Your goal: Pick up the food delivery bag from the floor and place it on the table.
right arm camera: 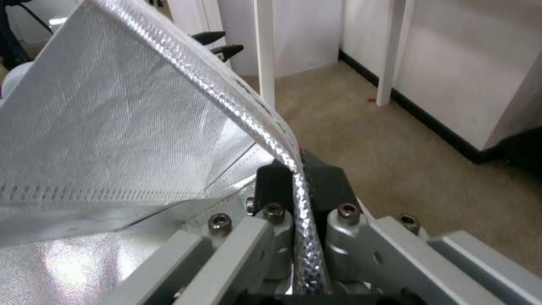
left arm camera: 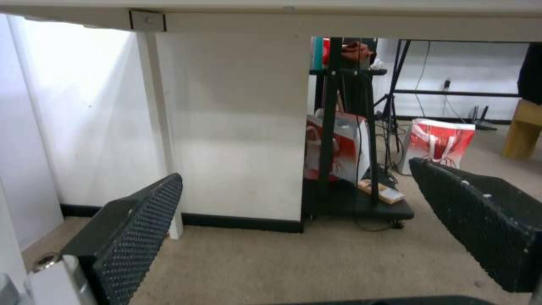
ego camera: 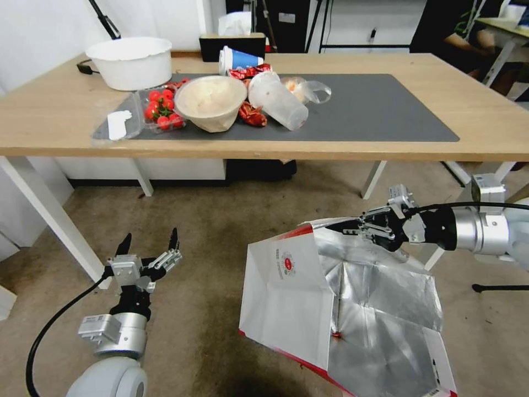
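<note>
Carpeted floor [ego camera: 209, 237] below the table [ego camera: 496, 118]: our right gripper [ego camera: 352, 226] pinches the food delivery bag [ego camera: 286, 298] rim, mid-lift. Next we'd raise it clear. Left gripper [ego camera: 150, 247] hangs wide open.

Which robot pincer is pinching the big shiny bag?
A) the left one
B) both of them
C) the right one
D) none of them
C: the right pincer is shut on the silver-lined top edge of the food delivery bag, and the right wrist view shows that edge squeezed between its fingers; the left pincer hangs open over the floor, apart from the bag.
</note>
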Tool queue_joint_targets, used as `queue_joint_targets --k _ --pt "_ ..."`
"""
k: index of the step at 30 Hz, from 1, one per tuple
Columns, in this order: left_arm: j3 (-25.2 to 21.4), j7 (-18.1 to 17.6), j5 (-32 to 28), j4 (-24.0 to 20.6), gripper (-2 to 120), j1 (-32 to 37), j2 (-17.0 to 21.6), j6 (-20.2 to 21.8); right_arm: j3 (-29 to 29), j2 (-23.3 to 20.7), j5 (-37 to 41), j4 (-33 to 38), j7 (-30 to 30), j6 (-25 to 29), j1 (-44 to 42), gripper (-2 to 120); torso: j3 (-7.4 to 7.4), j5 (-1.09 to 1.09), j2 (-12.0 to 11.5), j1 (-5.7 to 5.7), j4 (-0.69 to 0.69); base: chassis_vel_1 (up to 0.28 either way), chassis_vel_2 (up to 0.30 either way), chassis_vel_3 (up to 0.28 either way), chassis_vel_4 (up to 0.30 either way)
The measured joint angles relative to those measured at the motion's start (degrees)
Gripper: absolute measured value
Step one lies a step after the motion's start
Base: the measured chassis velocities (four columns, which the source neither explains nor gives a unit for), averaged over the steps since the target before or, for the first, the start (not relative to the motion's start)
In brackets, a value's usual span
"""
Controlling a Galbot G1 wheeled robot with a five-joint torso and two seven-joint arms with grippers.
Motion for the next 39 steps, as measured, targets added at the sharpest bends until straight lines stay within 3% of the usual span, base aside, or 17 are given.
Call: queue_joint_targets --k 39 --pt "-0.18 0.0 -0.31 -0.71 100 0.05 0.59 0.4 0.37 0.11 0.38 0.19 -0.16 -0.14 -0.43 0 7.14 0.0 10.66 3.52 0.0 0.0 0.0 0.0 0.0"
